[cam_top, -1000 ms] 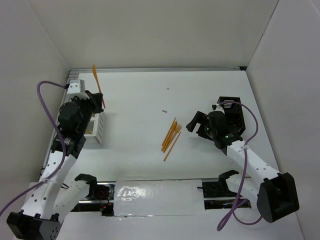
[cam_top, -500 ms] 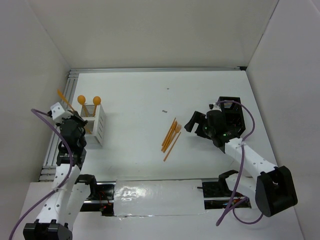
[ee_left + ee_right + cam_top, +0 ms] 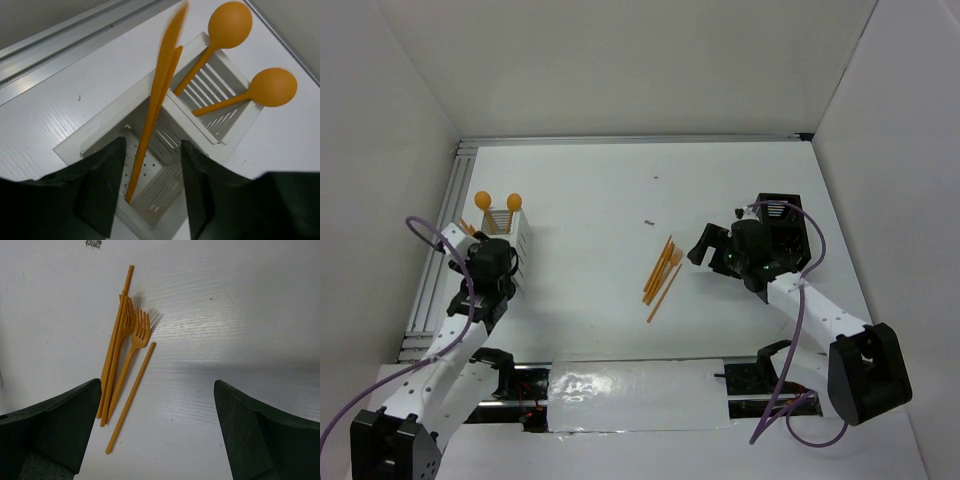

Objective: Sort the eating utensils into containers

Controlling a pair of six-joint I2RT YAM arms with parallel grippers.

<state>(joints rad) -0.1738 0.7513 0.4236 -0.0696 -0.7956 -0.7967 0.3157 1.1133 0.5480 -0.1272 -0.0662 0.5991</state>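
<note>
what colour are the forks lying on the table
Orange. The forks show best in the right wrist view.

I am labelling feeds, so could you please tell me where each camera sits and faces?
Top external: above and behind, looking down at the table; left arm and right arm show.
Left wrist: on the left arm, looking down into the white caddy; its dark fingers show.
Right wrist: on the right arm, looking down at the loose forks; its fingers show.
Shared: top and left wrist both show the two spoons.
</note>
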